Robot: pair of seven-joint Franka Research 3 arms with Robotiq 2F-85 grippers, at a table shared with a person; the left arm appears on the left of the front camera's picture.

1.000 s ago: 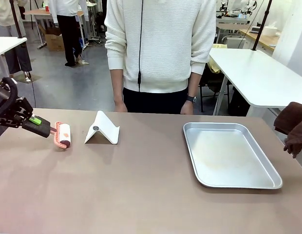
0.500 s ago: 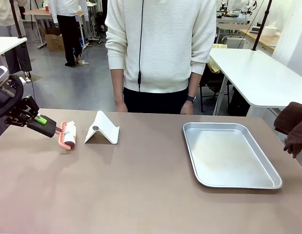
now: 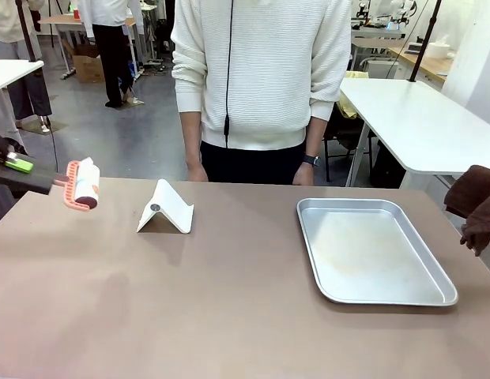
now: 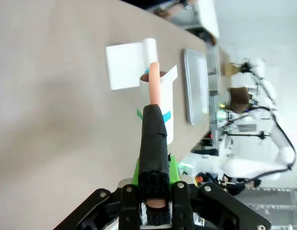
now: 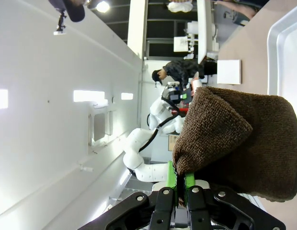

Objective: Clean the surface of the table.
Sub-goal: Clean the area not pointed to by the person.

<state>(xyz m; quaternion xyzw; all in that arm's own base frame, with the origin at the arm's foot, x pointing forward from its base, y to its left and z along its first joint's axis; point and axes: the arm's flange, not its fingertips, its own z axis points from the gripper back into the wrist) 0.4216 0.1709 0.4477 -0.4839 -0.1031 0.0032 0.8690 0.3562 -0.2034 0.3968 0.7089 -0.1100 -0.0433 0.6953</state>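
The brownish table (image 3: 229, 308) spreads across the front view. At its far left edge my left gripper (image 3: 22, 166) is shut on the black handle of a lint roller (image 3: 81, 184), a white roll in a salmon frame, held up off the tabletop. In the left wrist view the fingers (image 4: 155, 179) clamp that handle (image 4: 153, 139) and the roll (image 4: 160, 100) points out over the table (image 4: 52, 120). At the right edge hangs a brown cloth (image 3: 473, 201). My right gripper (image 5: 181, 184) is shut on this cloth (image 5: 234, 139).
A white folded stand (image 3: 166, 208) sits left of centre, just right of the roller. A silver metal tray (image 3: 375, 294) lies on the right half. A person in a white sweater (image 3: 261, 79) stands at the far edge. White tables stand behind.
The left gripper has lifted the lint roller off the tabletop beside the stand and drawn it up and back to the left edge. The right arm and cloth have not moved.
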